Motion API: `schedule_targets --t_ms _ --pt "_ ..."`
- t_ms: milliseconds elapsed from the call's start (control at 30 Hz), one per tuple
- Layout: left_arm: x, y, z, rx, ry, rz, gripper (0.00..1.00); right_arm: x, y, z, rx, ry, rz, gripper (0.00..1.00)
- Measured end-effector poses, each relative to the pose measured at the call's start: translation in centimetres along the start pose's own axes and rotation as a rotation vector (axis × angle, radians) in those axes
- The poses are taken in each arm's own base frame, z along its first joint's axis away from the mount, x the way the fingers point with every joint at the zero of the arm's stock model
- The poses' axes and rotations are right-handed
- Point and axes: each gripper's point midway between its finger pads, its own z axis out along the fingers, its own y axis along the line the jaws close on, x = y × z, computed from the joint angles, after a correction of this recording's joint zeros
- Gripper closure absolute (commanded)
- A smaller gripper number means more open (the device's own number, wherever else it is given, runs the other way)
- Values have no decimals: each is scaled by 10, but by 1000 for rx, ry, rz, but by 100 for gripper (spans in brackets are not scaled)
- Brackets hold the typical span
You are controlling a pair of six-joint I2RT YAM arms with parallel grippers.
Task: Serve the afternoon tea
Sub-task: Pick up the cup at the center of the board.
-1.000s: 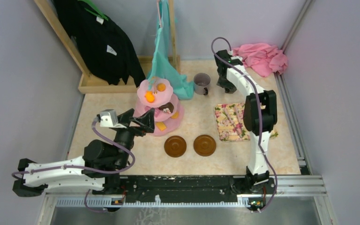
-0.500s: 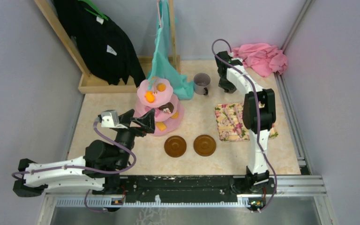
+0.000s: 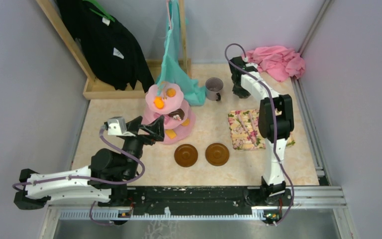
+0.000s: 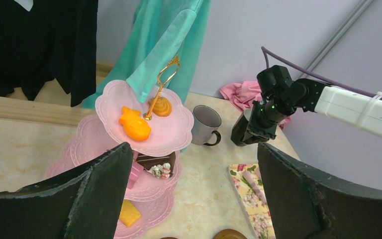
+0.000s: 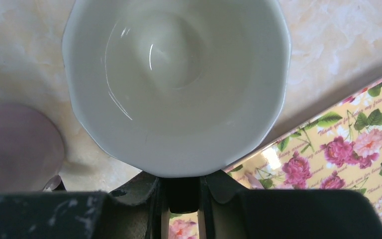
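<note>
A black mug with a white lining (image 5: 176, 84) stands on the far right of the beige marbled surface (image 3: 206, 127). The right wrist view looks straight down into its bowl. The right claw (image 5: 180, 186) is narrow, with a finger on each side of the mug's dark handle, and seems to grip it.

The right arm rises from its base at the near edge. It stretches far across the surface, and its wrist is bent down over the mug. Just left of this mug is a grey mug (image 3: 213, 87). To the near right lies a yellow flower-printed mat (image 3: 246, 129). A crumpled pink cloth (image 3: 277, 62) sits in the far right corner.

Left of the grey mug stands a pink three-tier scalloped stand (image 4: 179, 144):
- **Top tier:** an orange fish-shaped toy cake (image 4: 135, 123) and an orange swirl cake (image 4: 162, 105).
- **Middle tier:** a brown cake (image 4: 154, 163).
- **Bottom tier:** a yellow cake (image 4: 128, 213).

Two round brown discs (image 3: 186, 155) lie side by side near the stand, towards the arms.

The left arm lies low along the near edge and is folded at the elbow. Its forearm reaches up towards the stand. The left claw (image 3: 158, 128) is wide open and holds nothing, just in front of the lower tiers.

Teal fabric (image 3: 176, 59) hangs behind the stand, and black garments (image 3: 104, 45) hang on a wooden frame (image 3: 99, 89) at the far left.
</note>
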Motion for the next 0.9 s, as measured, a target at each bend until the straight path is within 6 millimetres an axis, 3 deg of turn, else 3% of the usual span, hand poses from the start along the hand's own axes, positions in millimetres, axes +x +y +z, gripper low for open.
schedule_targets --t_ms 367,567,733,900 --pt "3 3 0 -14 7 11 1 5 -9 -4 -4 -17 -32 100" --pt "2 6 0 -29 4 29 1 11 -21 -16 0 -6 -67 100" --pt "0 9 1 -42 -2 46 2 9 -28 -43 -26 -35 -79 100" --pt "-2 13 1 -59 -7 59 2 12 -39 -85 -64 -97 -94 100"
